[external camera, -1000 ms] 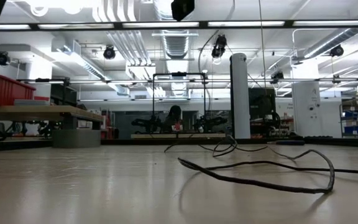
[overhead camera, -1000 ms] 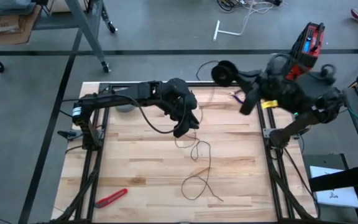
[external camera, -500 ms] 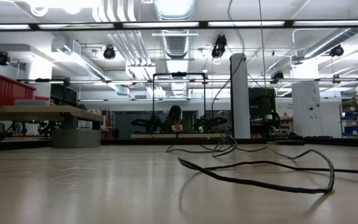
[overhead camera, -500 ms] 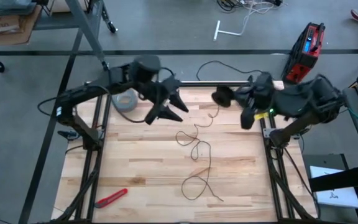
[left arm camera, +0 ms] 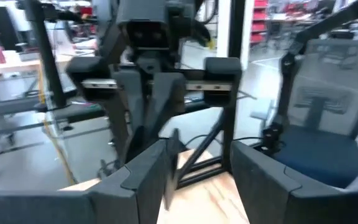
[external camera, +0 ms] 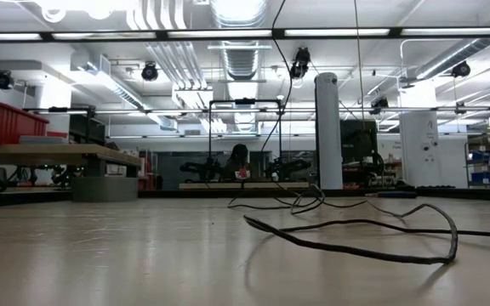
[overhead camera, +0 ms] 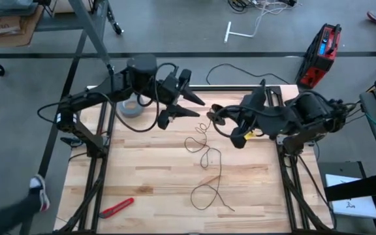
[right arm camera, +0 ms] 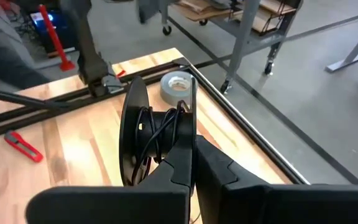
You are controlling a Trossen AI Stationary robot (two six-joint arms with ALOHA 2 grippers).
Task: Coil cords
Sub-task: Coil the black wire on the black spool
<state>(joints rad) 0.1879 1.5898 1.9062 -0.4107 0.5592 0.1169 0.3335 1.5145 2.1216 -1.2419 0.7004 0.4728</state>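
The thin black cord point(overhead camera: 207, 171) lies in loose loops down the middle of the wooden table point(overhead camera: 142, 170). Its far end runs up to a small black reel point(right arm camera: 157, 134). My right gripper point(overhead camera: 230, 123) is shut on the reel above the table's far middle. In the low view the cord's loops point(external camera: 356, 236) rest on the tabletop and a strand rises out of the picture. My left gripper point(overhead camera: 189, 104) hovers open just left of the reel, fingers pointing toward it and touching nothing. In the left wrist view my left gripper point(left arm camera: 197, 180) faces the right arm. My right gripper pinches one flange of the reel at its rim point(right arm camera: 193, 140) between its two fingers, coming from the table's right side. The reel stands on edge, lifted clear of the table. Some cord is wound on its hub point(right arm camera: 161, 134), and the rest hangs slack down to the tabletop.
A grey tape roll point(overhead camera: 132, 108) lies at the far left corner, close under my left arm. A red-handled tool point(overhead camera: 116, 207) lies near the front left edge. A person's shoe point(overhead camera: 38, 192) shows on the floor left of the table. A red case point(overhead camera: 324, 44) stands beyond the far right corner.
My left gripper has risen from the cord at the table's middle toward the far edge, and its fingers now stand wide apart. My right gripper has carried the reel from beyond the far edge to above the table's far middle. The cord's far loops have shifted.
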